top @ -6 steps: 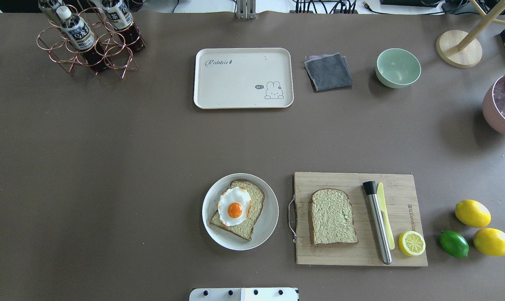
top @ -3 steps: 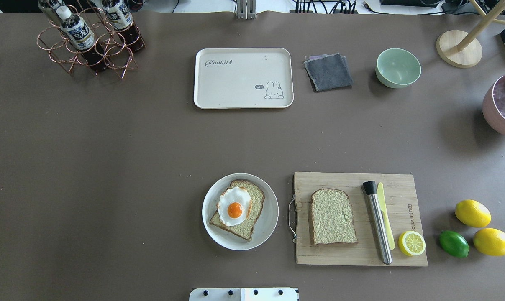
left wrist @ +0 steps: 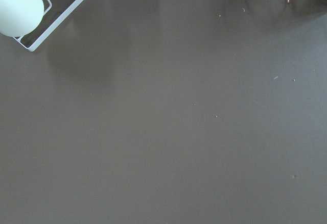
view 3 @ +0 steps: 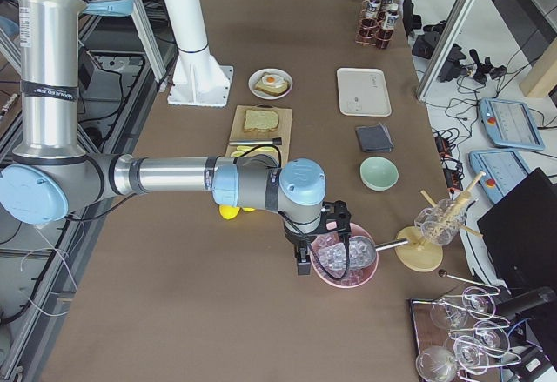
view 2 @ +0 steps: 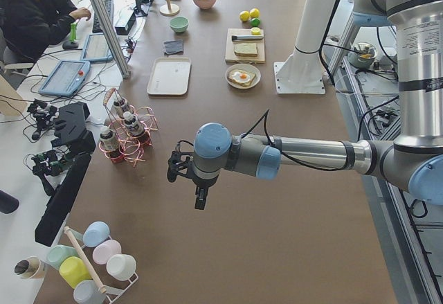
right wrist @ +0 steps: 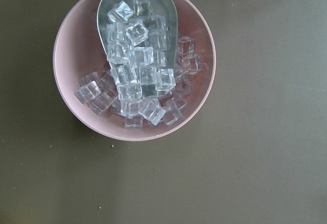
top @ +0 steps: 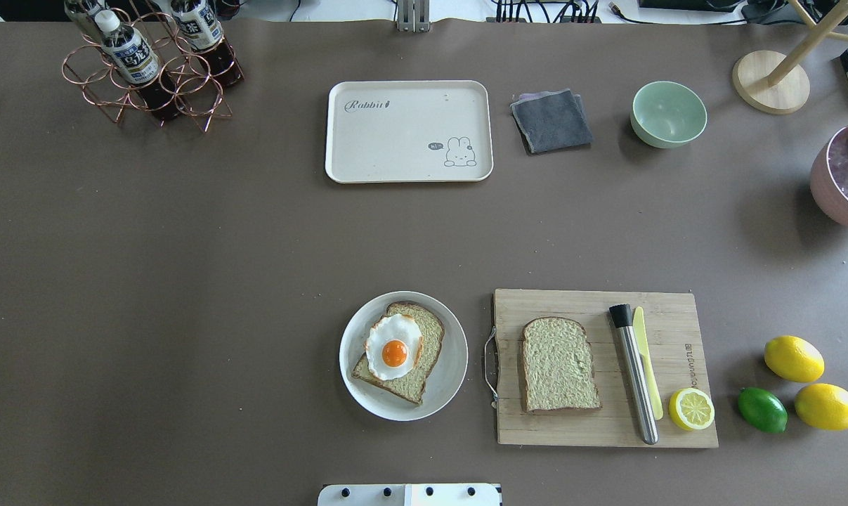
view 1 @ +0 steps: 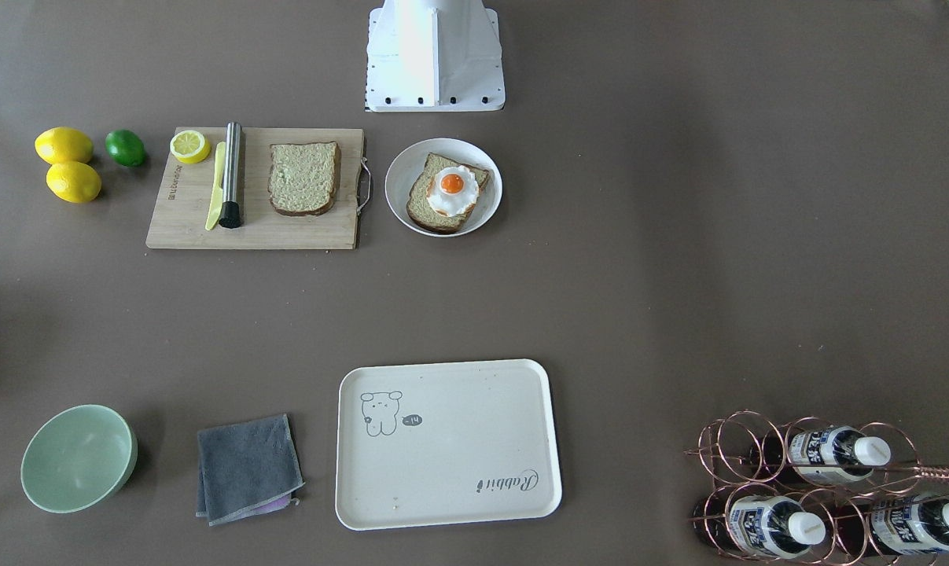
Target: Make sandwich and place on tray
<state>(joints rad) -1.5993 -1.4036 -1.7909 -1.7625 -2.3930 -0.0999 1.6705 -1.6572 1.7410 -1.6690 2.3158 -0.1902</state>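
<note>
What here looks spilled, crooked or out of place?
Nothing is spilled or damaged. Only the egg-topped bread slice sits rotated on its plate, while the second slice lies square on the cutting board.

Silver tubular arms (view 2: 311, 153) with pale blue joint caps (view 2: 211, 140)

brown matte table (top: 185, 281). far side, in a row: copper wire bottle rack (top: 149, 98), cream tray (top: 395, 140), folded grey cloth (top: 551, 121), green bowl (top: 668, 114). near side: white plate (top: 453, 365), wooden cutting board (top: 676, 316) just beside it, two lemons (top: 793, 358), a lime (top: 762, 410). pink bowl (top: 838, 190) at the robot's right end.
</note>
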